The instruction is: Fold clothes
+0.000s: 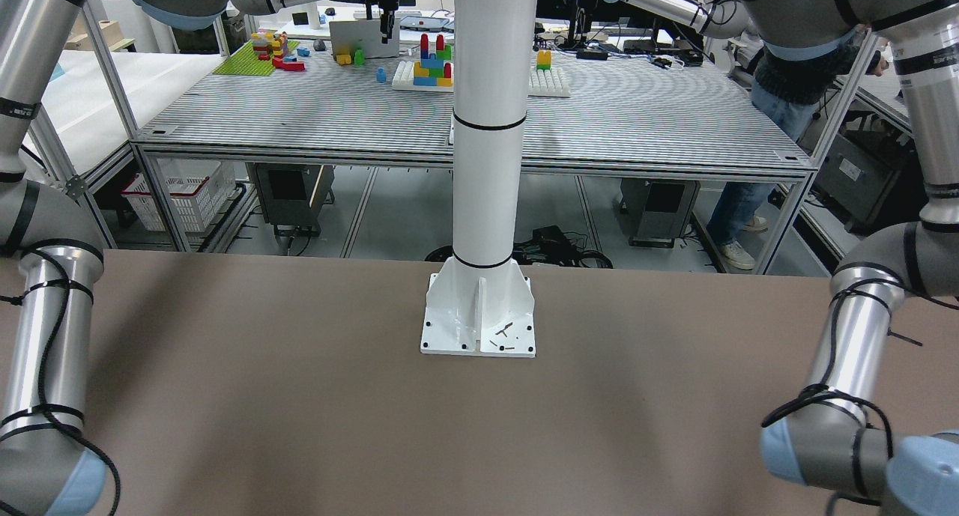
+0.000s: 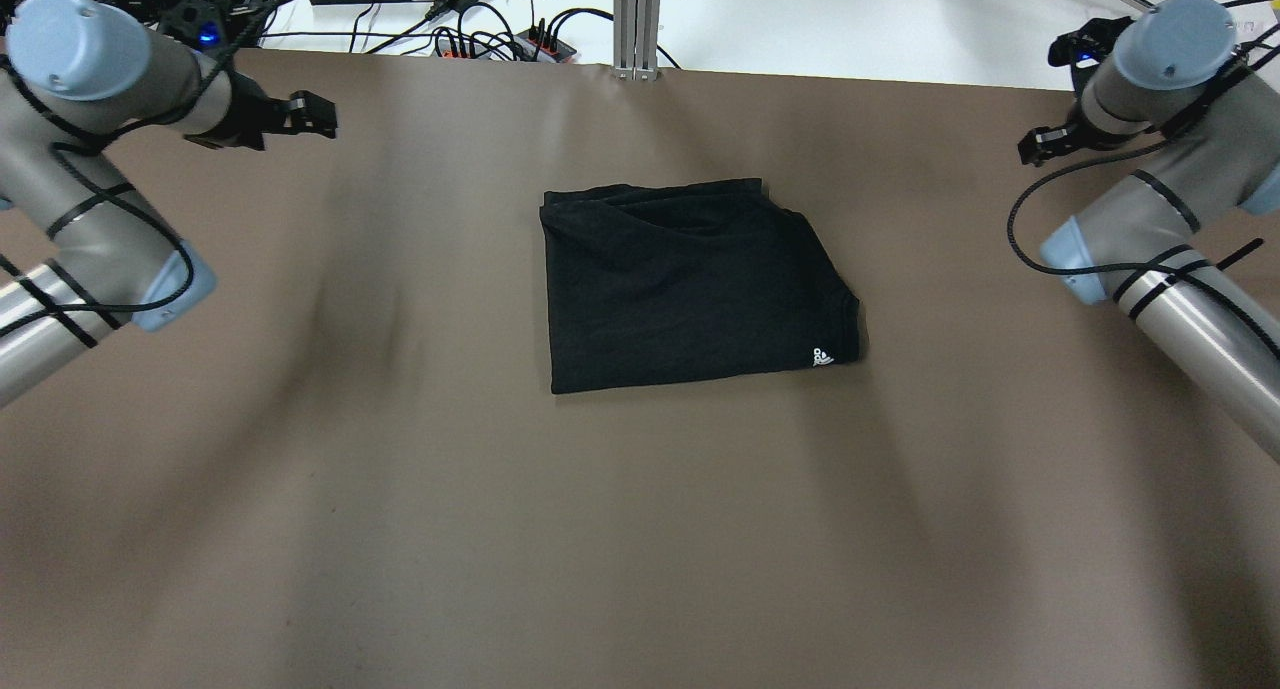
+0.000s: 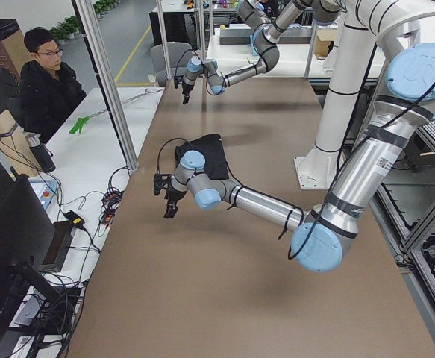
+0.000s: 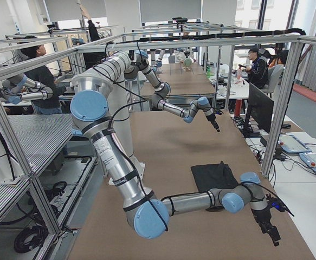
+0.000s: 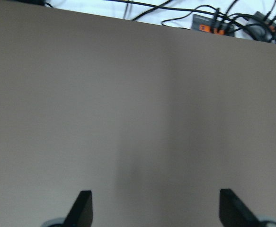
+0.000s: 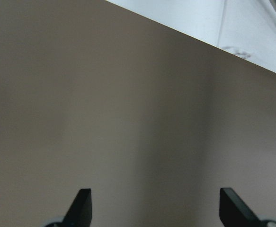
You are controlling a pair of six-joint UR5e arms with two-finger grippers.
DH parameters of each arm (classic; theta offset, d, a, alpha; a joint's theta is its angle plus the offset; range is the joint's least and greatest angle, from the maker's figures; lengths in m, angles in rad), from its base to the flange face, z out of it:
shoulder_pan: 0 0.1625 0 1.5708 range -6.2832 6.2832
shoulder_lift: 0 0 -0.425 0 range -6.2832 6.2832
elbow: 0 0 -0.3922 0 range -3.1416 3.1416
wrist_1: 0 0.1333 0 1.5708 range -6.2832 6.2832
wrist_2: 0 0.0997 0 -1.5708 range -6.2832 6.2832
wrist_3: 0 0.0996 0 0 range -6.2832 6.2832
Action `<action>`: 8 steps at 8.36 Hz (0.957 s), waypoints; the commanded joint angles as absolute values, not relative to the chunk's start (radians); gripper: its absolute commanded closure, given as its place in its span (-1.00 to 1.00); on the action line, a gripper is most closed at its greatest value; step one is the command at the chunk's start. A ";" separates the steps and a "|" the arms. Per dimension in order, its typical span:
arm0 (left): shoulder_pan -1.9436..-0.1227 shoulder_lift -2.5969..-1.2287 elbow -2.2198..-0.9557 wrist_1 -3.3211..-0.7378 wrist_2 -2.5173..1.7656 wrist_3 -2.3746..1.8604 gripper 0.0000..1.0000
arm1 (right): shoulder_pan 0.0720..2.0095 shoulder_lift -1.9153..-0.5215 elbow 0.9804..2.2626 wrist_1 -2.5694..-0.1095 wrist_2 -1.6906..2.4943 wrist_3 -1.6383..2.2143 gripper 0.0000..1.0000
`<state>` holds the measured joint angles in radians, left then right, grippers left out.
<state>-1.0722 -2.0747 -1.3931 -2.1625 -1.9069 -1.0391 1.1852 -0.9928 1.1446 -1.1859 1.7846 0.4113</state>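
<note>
The black garment lies folded into a rough rectangle at the middle of the brown table, with a small white mark at its near right corner. It also shows in the exterior left view and the exterior right view. My left gripper hovers open and empty at the far left, well apart from the garment; its wrist view shows its fingertips spread wide over bare table. My right gripper hovers open and empty at the far right, its fingertips wide apart.
Cables and a power strip lie past the table's far edge beside an aluminium post. The white column base is bolted on the robot's side. An operator sits beyond the far edge.
</note>
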 commanded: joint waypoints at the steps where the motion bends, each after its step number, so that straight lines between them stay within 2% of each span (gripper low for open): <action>1: -1.248 -1.889 -1.428 -2.158 -1.911 -0.587 -0.89 | 1.299 -1.130 1.150 -1.045 1.793 0.136 -0.90; 3: -1.375 -1.797 -1.425 -2.158 -1.876 -0.311 -0.89 | 1.382 -1.193 1.184 -1.028 1.793 -0.083 -0.90; 5: -1.431 -1.734 -1.424 -2.157 -1.702 -0.101 -0.89 | 1.407 -1.270 1.244 -1.013 1.783 -0.132 -0.90; 8: -1.497 -1.666 -1.422 -2.157 -1.666 -0.014 -0.89 | 1.463 -1.344 1.298 -1.003 1.778 -0.161 -0.90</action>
